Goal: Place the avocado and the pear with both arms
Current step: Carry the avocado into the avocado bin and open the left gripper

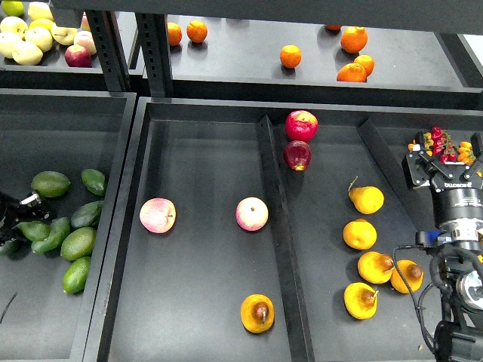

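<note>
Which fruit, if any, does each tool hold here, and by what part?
Right tool: nothing; it hangs open, clear of the pears. Left tool: among the avocados, mostly hidden at the picture's edge, so a hold cannot be told.

**Matt trays, glossy fruit**

The trays and far shelf look like matt dark metal or plastic. The avocados at left have smooth, slightly shiny skin. The near pear looks smooth with a dull brown blotch. The red apples are glossy.

Left gripper among avocados in left bin; two apples and pear to its right; right gripper beside more pears.
</note>
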Controlling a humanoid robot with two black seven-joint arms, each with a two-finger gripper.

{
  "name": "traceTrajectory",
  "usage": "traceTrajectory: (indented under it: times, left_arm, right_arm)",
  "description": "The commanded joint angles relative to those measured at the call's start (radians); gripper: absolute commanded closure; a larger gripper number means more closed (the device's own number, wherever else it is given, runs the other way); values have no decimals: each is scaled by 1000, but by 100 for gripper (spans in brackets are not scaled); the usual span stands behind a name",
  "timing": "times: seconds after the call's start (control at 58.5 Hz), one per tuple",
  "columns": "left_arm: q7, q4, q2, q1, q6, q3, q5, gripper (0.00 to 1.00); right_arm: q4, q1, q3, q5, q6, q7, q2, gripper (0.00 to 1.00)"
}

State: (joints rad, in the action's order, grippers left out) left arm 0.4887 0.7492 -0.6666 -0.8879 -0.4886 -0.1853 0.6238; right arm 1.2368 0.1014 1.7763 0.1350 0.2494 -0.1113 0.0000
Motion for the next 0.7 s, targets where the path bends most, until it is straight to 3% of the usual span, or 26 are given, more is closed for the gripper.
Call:
traceTrajectory:
  times: [0.0, 0.291, 0.444, 0.547, 0.684]
  left_arm:
    - [0, -14, 2, 6, 0, 0, 1, 41]
    - [0, -50, 30, 29, 0, -2, 1, 28]
    - [0, -63, 44, 30, 0, -3, 2, 17]
    - [0, -77, 56, 30, 0, -10, 2, 1]
    - [0, -97, 62, 32, 0, -48, -4, 0]
  right_arm:
    - [0, 0, -5, 0, 1, -2, 0, 0]
    - [-2, -2, -8, 0, 1, -10, 0, 0]
    - [-2, -6, -8, 0, 2, -13, 0, 0]
    - [-7, -8, -8, -3, -2, -18, 0, 0]
    - [-26, 4, -12, -6, -1, -16, -9, 0]
